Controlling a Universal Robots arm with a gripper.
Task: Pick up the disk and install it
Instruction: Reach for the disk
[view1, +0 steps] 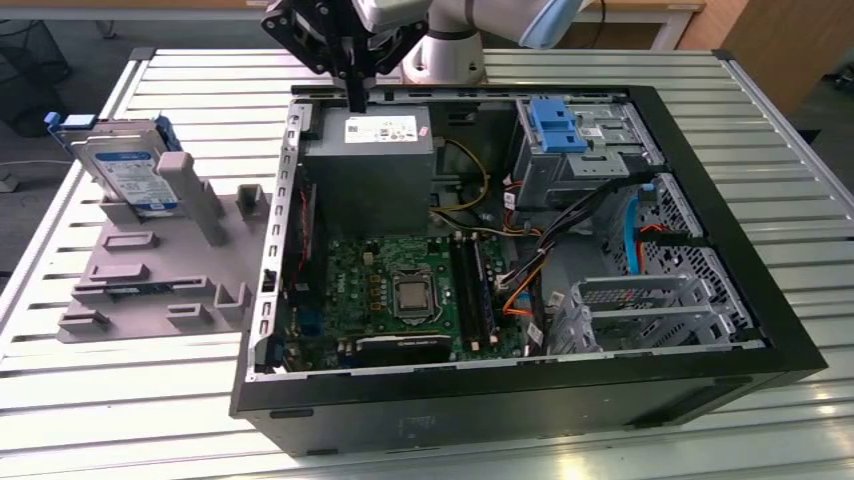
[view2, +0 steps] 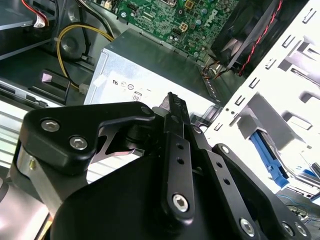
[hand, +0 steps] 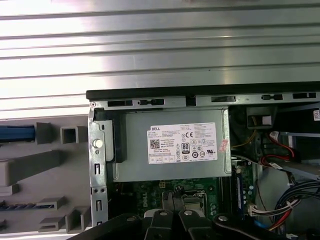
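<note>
The disk leans nearly upright in a grey holder on the tabletop. It is well apart from the tool, off toward the exterior view's left of it. The tool's fingers are pressed together with nothing between them. Just below its tips lies the grey power supply inside the open computer case.

Place: robotics lab or workshop bench.
Work surface: slatted aluminium table, with the robot arm base standing at its far edge.
Workpiece: opened desktop computer case, motherboard exposed.
Fixture: grey moulded holder beside the case, with the disk standing in it.
</note>
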